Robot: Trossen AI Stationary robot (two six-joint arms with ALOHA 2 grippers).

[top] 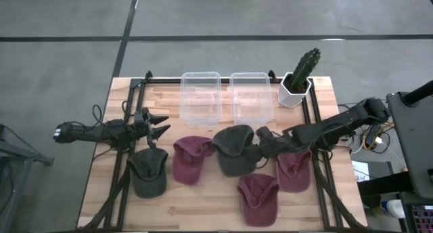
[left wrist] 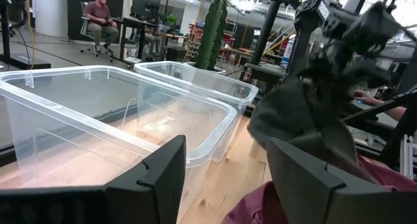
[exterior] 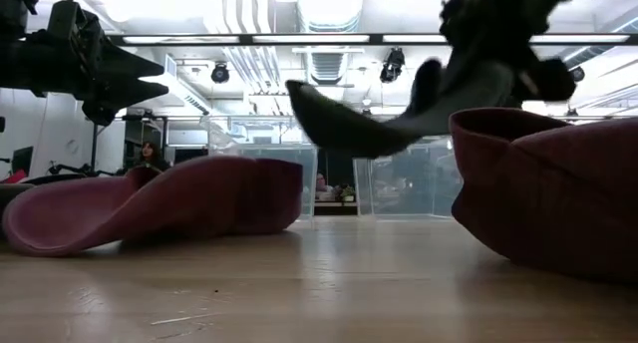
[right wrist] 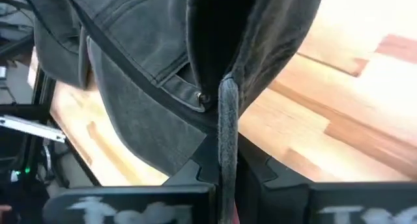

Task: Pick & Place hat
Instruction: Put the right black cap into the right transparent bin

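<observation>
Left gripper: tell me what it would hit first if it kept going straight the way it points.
Probably the nearer clear bin: the open left gripper points at it across bare table, though depth is hard to judge.

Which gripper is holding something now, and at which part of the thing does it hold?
The right gripper holds the dark grey hat, pinched on the fabric at its edge; the hat hangs lifted off the table. The left gripper is open and holds nothing.

Two clear plastic bins (left wrist: 130,113) sat side by side on the wooden desk (left wrist: 241,168); beside them, the right gripper (left wrist: 339,38) held up a grey hat (left wrist: 306,120); a cactus (left wrist: 212,28) stood behind.
</observation>
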